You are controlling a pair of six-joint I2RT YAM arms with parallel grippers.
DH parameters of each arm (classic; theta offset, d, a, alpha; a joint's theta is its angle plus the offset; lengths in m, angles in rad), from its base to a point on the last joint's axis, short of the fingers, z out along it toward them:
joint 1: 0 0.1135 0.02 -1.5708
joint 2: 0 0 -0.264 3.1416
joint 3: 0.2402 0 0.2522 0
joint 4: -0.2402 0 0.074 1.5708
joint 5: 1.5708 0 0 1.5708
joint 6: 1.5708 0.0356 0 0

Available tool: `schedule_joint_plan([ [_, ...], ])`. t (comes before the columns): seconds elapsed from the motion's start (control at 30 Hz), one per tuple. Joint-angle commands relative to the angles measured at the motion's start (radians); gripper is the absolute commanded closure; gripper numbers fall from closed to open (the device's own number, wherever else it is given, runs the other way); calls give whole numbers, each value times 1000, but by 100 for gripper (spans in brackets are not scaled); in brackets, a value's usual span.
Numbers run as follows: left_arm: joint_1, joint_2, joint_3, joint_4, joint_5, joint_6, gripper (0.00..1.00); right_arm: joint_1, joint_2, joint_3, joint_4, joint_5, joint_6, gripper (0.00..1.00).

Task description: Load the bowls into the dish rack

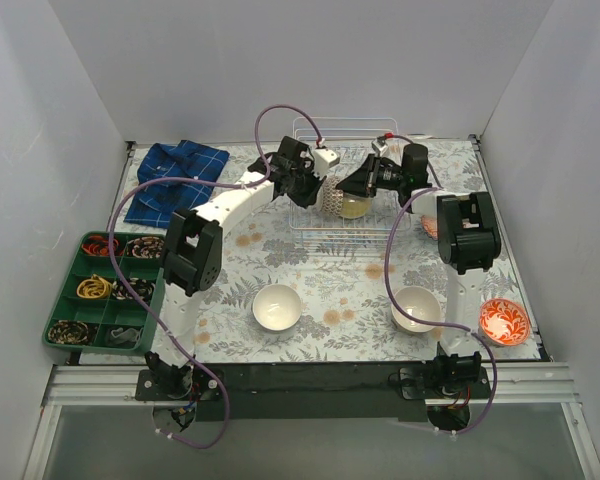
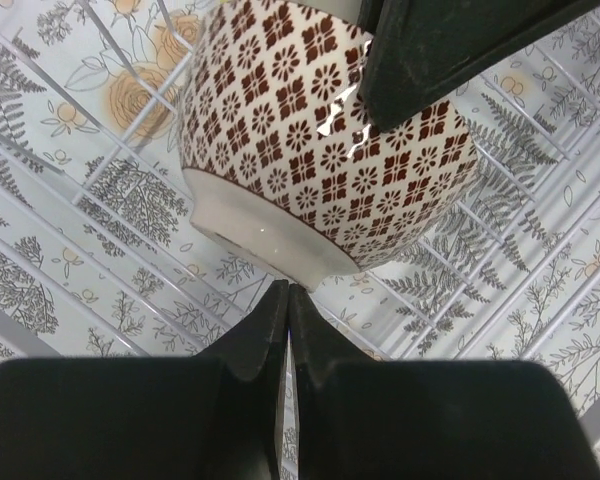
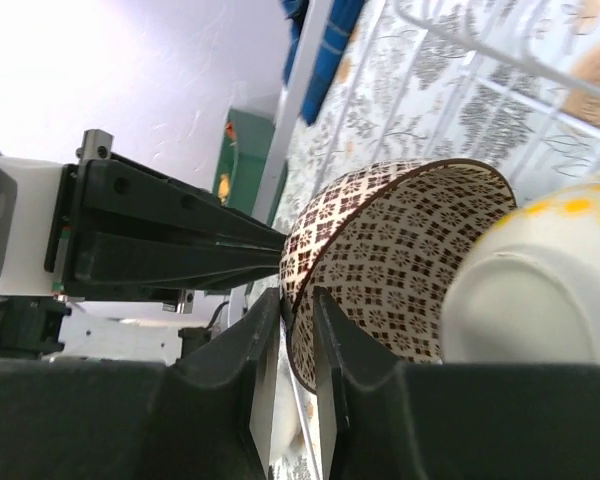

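Note:
The white wire dish rack (image 1: pixel 342 243) stands at the back centre. In it a brown-and-white patterned bowl (image 1: pixel 329 200) is tipped on its side against a cream and yellow bowl (image 1: pixel 356 207). My right gripper (image 3: pixel 298 300) is shut on the patterned bowl's rim (image 3: pixel 380 250), one finger inside and one outside. My left gripper (image 2: pixel 288 290) is shut and empty, its tips touching the patterned bowl's white foot (image 2: pixel 270 235). The yellow bowl also shows in the right wrist view (image 3: pixel 540 290). Rack wires (image 2: pixel 130 150) run under the bowl.
Two white bowls (image 1: pixel 277 306) (image 1: pixel 416 308) sit on the floral mat near the front. A red patterned bowl (image 1: pixel 504 321) is at the front right. A green compartment tray (image 1: pixel 105 290) is at the left, a blue cloth (image 1: pixel 180 180) at the back left.

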Motion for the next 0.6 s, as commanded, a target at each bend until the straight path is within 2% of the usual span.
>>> schedule_joint_plan([
  [0.0, -5, 10, 50, 36, 15, 15, 100, -6, -102, 78, -230, 130, -212, 73],
  [0.2, -7, 30, 71, 51, 24, 7, 100, -8, -122, 197, -493, 238, -454, 66],
  [0.23, -7, 36, 74, 56, 26, 1, 100, -6, -124, 237, -531, 284, -488, 61],
  [0.37, -7, 54, 99, 68, 40, -11, 100, -11, -161, 285, -750, 424, -664, 60],
  [0.57, -13, 76, 120, 94, 60, -33, 100, -31, -248, 212, -812, 568, -748, 59],
])
